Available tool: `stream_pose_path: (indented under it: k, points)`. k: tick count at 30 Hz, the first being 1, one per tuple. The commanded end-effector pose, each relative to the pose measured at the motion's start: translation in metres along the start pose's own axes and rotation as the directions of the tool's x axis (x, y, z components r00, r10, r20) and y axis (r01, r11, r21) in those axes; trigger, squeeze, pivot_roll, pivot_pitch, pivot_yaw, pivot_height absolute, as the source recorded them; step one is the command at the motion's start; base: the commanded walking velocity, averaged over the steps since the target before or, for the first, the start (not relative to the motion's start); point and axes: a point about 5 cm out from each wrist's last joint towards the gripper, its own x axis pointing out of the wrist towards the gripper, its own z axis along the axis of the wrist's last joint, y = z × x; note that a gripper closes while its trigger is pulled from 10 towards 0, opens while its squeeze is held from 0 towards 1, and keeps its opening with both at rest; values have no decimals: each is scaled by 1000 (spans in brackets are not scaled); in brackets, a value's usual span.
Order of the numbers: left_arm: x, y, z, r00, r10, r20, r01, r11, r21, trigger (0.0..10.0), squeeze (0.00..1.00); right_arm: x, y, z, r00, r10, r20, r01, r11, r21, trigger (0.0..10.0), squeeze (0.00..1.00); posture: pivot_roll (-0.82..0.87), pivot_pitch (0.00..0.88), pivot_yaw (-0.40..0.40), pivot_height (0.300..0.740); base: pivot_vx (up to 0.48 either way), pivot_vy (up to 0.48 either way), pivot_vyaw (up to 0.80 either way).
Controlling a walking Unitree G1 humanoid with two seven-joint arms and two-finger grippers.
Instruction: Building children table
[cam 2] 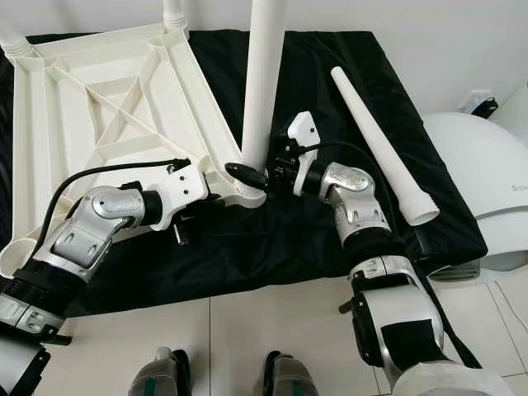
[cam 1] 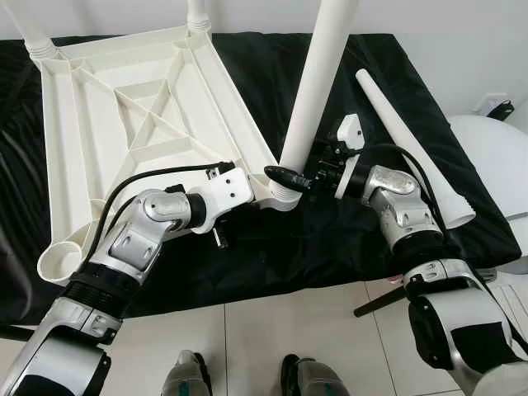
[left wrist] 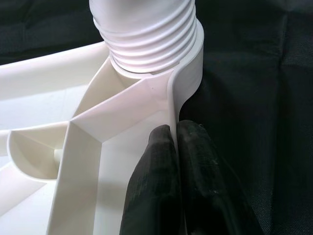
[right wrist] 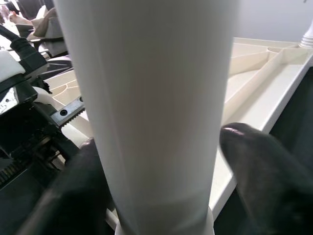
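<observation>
The white plastic table top [cam 1: 82, 124] lies upside down on a black cloth. A white leg [cam 1: 318, 82] stands upright in the socket at its near right corner [left wrist: 146, 39]. My left gripper [left wrist: 173, 147] is shut on the table's thin rim wall just beside that socket. My right gripper [cam 1: 290, 177] is open around the upright leg low down, with a black finger [right wrist: 254, 166] on each side of it. Two more legs [cam 1: 33, 33] stand in the far corners. A loose leg [cam 1: 404, 140] lies on the cloth to the right.
The near left corner socket [cam 1: 62, 262] is open. A white rounded object [cam 1: 495, 157] stands off the cloth at the right. The cloth's front edge meets a tiled floor [cam 1: 272, 330], where my feet [cam 1: 186, 371] stand.
</observation>
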Motion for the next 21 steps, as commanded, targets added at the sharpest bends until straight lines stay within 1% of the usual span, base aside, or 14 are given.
stream_pose_path:
  k: [1,9,16,21]
  points:
    - [4,-25,-37,985,-107,-136,92,989,-112,10000,0,1,1,1,999,28,15,-29,1000,5,0,0,87,204,-6,740,0,0,0]
    - [5,-25,-37,985,-108,-135,93,990,-110,10000,0,-1,1,1,998,49,36,-49,999,7,0,0,84,199,-4,740,0,0,0]
    - [5,-26,-37,985,-109,-134,95,989,-109,10000,0,0,4,4,996,35,77,-36,999,15,0,0,81,199,-7,740,0,0,0]
    - [5,-26,-37,985,-109,-134,94,989,-109,10000,0,0,5,4,996,19,88,-21,1000,21,0,0,81,201,-10,740,0,0,0]
